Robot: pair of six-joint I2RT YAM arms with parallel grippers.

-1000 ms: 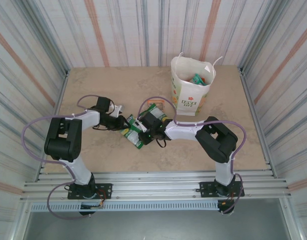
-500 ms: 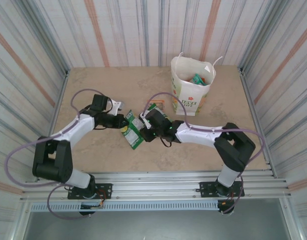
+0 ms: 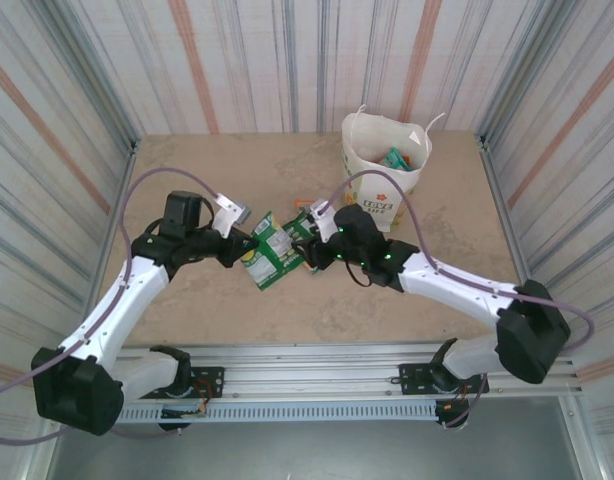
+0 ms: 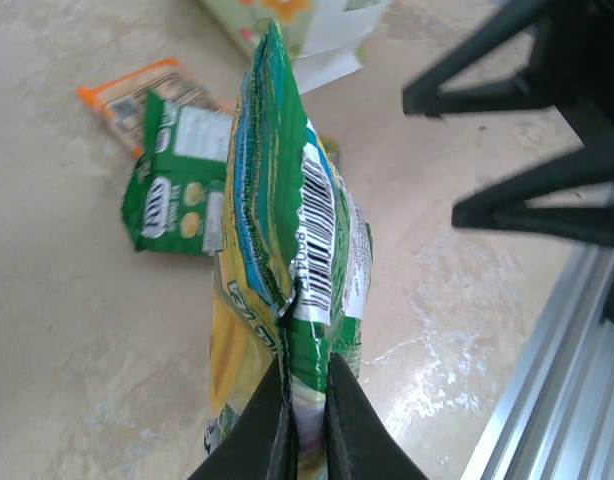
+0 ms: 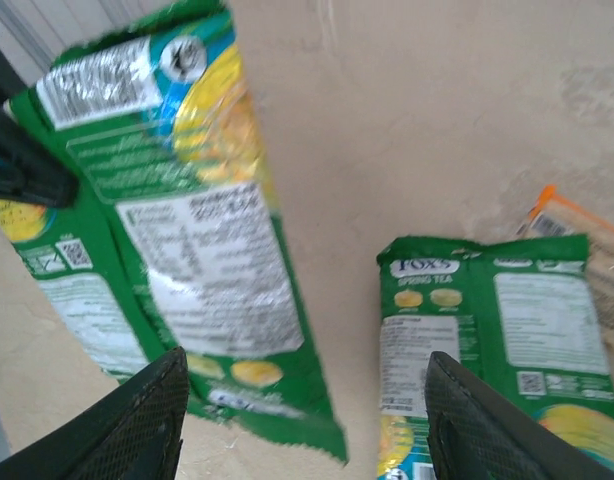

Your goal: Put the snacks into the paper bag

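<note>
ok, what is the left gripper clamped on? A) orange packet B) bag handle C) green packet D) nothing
C: in the left wrist view the left gripper pinches the lower edge of the green packet, which stands upright above it.

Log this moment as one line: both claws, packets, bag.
left claw: shut on green packet | right claw: open, holding nothing | second green packet: lying flat, ungripped | paper bag: upright
</note>
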